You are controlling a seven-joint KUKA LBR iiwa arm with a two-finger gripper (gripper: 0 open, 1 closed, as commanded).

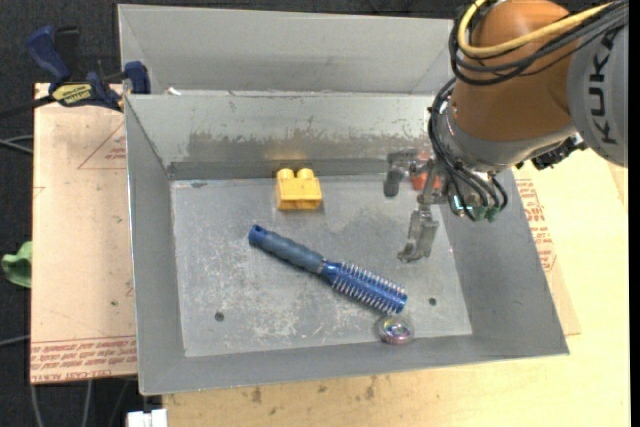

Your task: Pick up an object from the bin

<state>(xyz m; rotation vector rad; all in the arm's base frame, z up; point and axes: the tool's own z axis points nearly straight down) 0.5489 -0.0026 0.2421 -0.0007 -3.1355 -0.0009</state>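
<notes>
Gripper open and empty, by a reddish-orange object, right of centre.
Blue hairbrush lies diagonally at lower centre, bristle head near the gripper's lower left; yellow block apart at upper centre; small round trinket beside the bristles.

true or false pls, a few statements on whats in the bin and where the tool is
1. The brush is blue. True.
2. The yellow block lies on the brush. False: it lies apart from it, on the floor of the bin.
3. A small round thing lies by the brush's bristle end. True.
4. The tool holds the yellow block. False: the block lies well off to the view's left of it.
</notes>
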